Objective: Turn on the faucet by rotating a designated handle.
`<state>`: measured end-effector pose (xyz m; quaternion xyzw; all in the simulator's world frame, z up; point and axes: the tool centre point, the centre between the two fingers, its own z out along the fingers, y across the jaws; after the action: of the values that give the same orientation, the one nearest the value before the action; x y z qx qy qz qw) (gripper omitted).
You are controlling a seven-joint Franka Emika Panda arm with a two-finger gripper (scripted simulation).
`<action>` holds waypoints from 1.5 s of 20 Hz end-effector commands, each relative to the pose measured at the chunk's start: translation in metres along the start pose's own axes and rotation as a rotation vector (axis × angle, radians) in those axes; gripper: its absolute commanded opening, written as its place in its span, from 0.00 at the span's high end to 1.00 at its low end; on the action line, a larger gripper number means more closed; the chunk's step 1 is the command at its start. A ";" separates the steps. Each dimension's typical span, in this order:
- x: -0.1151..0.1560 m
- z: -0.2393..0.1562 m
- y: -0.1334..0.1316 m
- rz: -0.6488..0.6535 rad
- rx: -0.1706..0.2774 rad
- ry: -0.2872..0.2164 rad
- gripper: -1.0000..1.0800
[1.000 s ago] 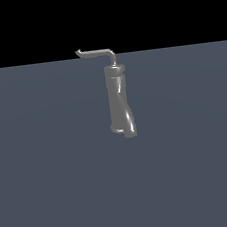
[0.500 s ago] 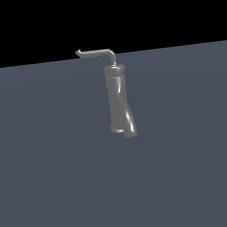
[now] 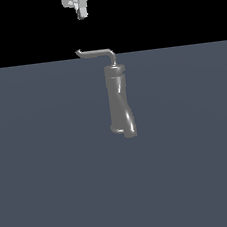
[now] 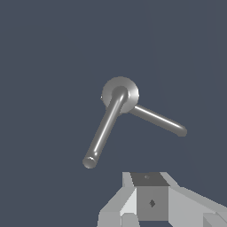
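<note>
One approach step underway — gripper above the handle, well apart from it, touching nothing; fingers' spread impossible to tell. Handle atop the upright faucet, hooked tip pointing away. Next: descend beside the rod — then push sideways.

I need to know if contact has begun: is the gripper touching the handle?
Apart. In the exterior view the gripper hangs above the handle, with plain black background showing between its fingertips and the rod.
</note>
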<state>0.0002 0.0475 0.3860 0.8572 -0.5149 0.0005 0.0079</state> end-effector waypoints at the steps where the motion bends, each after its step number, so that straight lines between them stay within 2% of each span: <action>1: 0.003 0.010 -0.013 0.061 0.002 -0.001 1.00; 15: 0.014 0.068 -0.071 0.348 0.009 -0.009 1.00; 22: 0.015 0.083 -0.083 0.412 0.011 -0.011 1.00; 30: 0.015 0.085 -0.085 0.421 0.010 -0.012 1.00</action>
<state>0.0815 0.0725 0.3001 0.7309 -0.6825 -0.0002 0.0002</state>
